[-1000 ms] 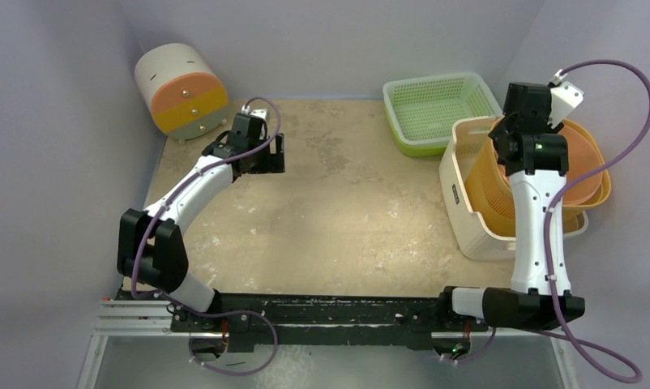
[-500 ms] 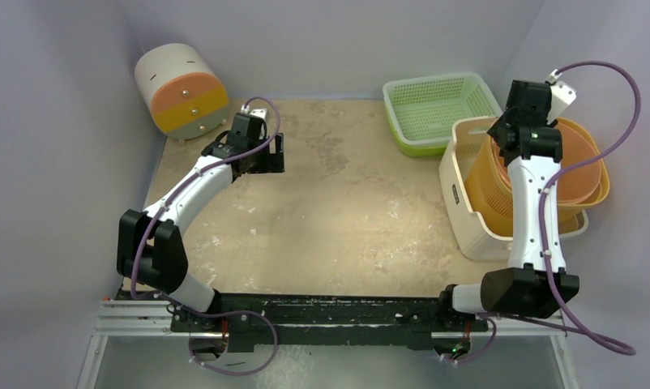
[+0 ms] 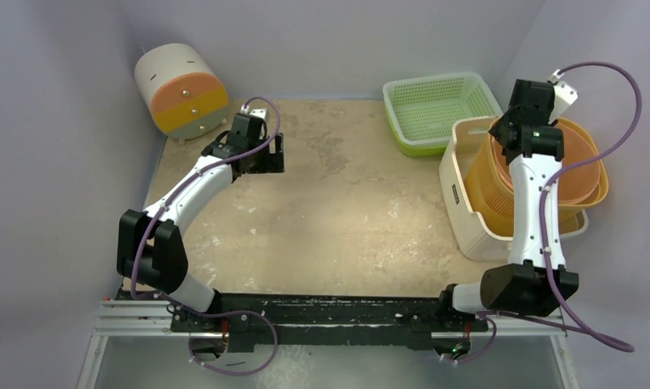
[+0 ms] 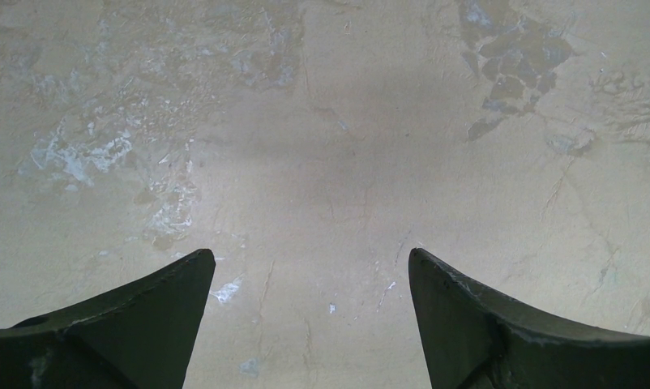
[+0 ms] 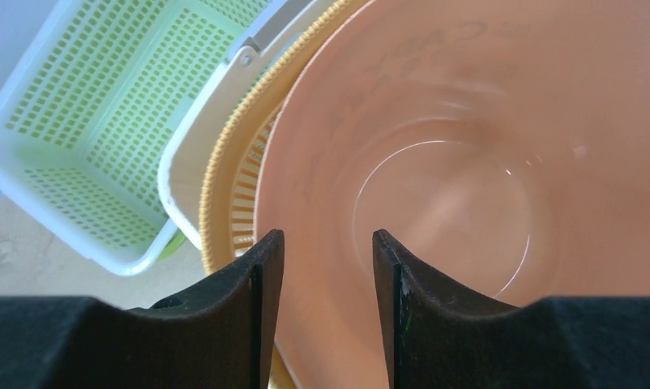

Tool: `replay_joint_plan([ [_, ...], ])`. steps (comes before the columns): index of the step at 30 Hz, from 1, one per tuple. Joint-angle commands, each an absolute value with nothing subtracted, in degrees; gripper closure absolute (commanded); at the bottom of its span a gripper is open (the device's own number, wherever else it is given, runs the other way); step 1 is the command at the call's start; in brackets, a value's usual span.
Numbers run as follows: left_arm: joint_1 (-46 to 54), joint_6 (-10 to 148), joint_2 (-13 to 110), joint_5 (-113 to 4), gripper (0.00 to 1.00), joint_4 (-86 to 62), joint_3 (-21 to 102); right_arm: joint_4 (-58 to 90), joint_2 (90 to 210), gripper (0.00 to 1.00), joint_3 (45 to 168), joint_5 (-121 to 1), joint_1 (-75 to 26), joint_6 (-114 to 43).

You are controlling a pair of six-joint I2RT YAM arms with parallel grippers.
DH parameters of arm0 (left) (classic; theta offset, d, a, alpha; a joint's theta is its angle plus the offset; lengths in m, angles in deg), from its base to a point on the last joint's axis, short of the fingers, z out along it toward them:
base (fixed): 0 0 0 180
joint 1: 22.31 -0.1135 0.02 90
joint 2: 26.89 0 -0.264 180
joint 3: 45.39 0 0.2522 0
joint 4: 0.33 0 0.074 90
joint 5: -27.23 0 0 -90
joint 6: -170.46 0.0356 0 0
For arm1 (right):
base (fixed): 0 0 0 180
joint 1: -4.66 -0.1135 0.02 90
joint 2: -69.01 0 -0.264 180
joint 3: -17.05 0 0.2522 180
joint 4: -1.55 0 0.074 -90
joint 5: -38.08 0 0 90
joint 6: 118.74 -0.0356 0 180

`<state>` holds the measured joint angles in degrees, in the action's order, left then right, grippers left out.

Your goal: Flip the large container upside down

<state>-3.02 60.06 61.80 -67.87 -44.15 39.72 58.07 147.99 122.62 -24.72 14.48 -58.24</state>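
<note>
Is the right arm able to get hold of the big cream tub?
Probably yes: the right gripper hangs just above the large container, whose left rim is bare. But a slotted orange basket and a peach bowl fill it, and the gripper is over the bowl.

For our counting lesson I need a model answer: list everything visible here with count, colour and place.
large container: one, cream, upright, right side.
slotted bin: one, yellow-orange, inside the large container.
smooth bucket: one, peach, nested in the slotted bin.
perforated basket: one, pale green, behind the large container.
round drawer unit: one, cream, orange and yellow, far left corner.
table: one, beige.
left gripper: one, black, open above the table.
right gripper: one, black, over the smooth bucket.
</note>
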Motion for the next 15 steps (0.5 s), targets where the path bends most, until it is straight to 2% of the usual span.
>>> replay_joint_plan([
  [1, -2.79, 60.78, 61.22, -68.66, 0.14, -42.84, 40.26, 59.61, 144.52, 0.52, 128.39, -27.08, 14.41, -59.7],
  [5, -2.75, 60.63, 61.6, -68.39, 0.14, -42.61, 40.47, 60.97, 145.24, 0.49, 129.88, -28.84, 14.4, -59.73],
  [15, -2.57, 60.42, 61.8, -67.81, 0.14, -42.84, 40.62, 57.37, 147.05, 0.47, 124.79, -28.49, 14.41, -59.24],
])
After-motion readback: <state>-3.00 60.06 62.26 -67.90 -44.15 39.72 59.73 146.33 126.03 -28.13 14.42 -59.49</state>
